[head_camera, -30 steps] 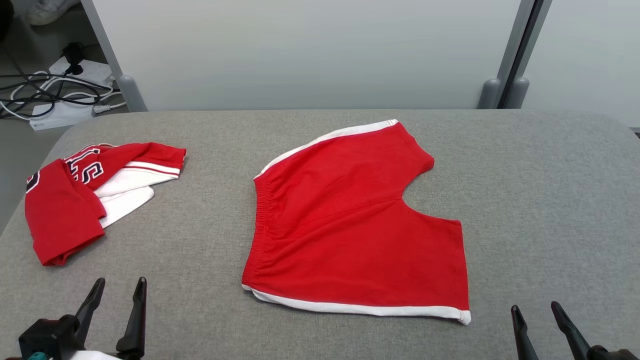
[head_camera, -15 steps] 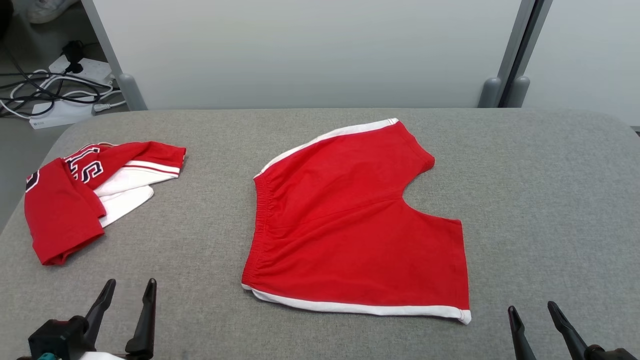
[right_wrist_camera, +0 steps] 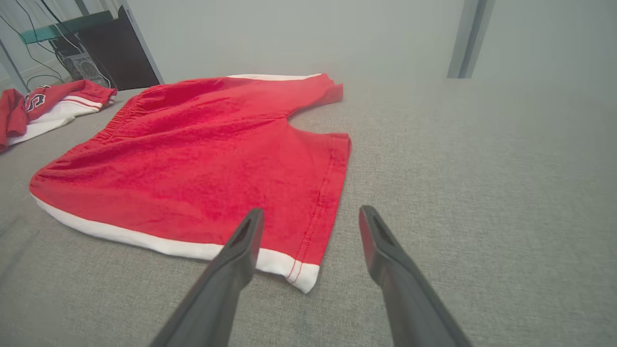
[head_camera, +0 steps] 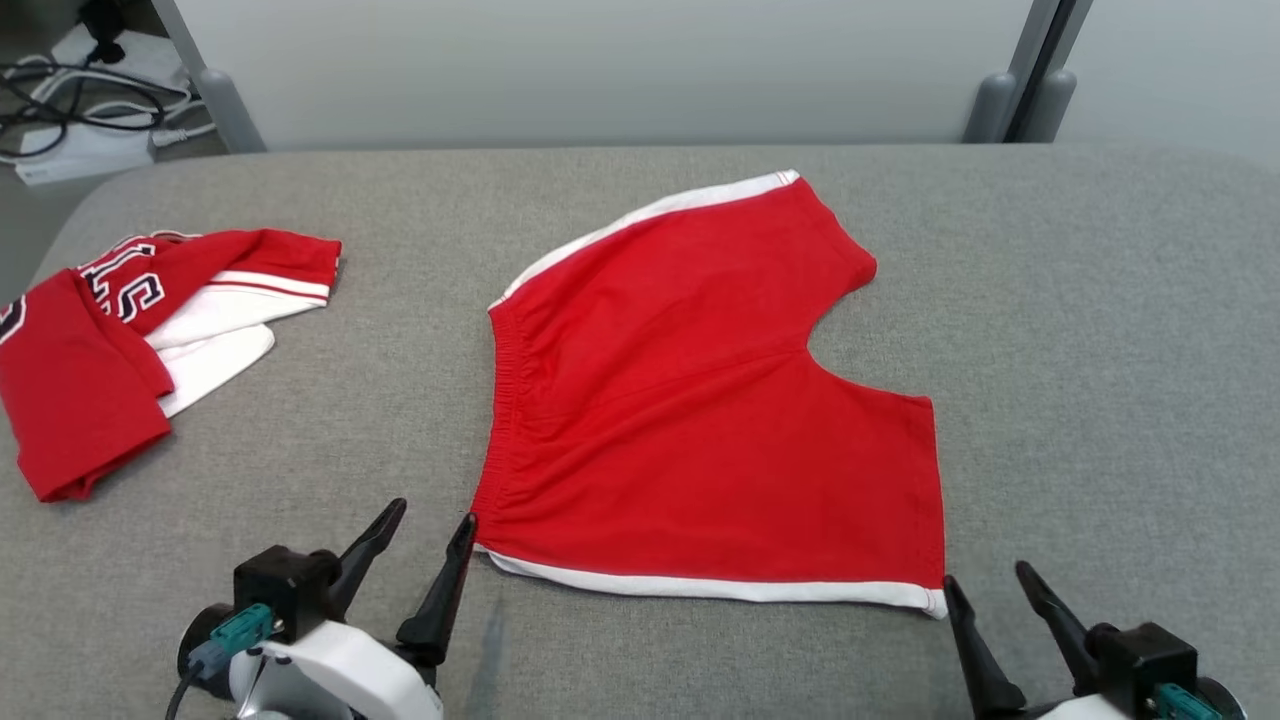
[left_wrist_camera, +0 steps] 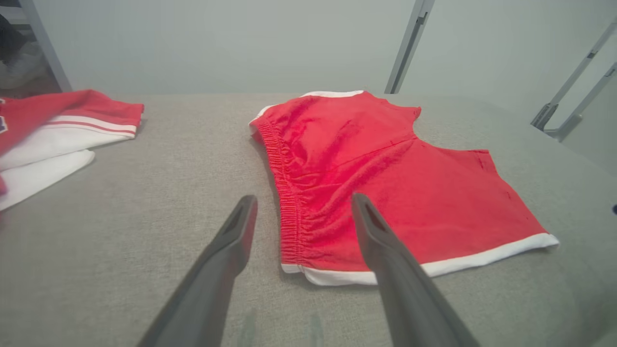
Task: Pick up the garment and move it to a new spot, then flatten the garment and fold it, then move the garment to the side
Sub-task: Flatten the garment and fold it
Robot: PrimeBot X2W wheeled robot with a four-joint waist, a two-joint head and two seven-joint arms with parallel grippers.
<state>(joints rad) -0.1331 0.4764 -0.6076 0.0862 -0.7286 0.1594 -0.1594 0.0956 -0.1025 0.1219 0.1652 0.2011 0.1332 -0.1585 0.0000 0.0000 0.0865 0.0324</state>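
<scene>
Grey cloth covers the wide padded table [head_camera: 1100, 350], and behind it stands a pale wall panel with some cables [head_camera: 60, 90] on the floor at the far left. The garment of the task, I believe, is the pair of red shorts [head_camera: 700, 400] that lies near the middle of the table. It is spread out flat, with the elastic waistband [head_camera: 505, 400] toward the robot's left and the two legs toward its right. A white stripe [head_camera: 700, 587] runs along the edge nearest the robot.

A second garment, a red and white jersey [head_camera: 90, 400], lies crumpled at the far left, well apart from the shorts.

The left gripper [head_camera: 434, 511] has its two dark fingers spread apart and holds nothing. It is just beside the near corner of the waistband, and both fingertips are still well above the fabric. The right gripper [head_camera: 985, 574] is also spread wide and empty, just beside the near corner of the leg hem [head_camera: 935, 600].

As for progress, the shorts look nearly smooth, so the flattening seems to be mostly done. Whether they were already carried to a new spot, I cannot tell. No fold is visible yet. My guess is that the fold is the step now in hand: each gripper would take its near corner and bring that edge over to the far side. After this, moving the garment to the side remains.
</scene>
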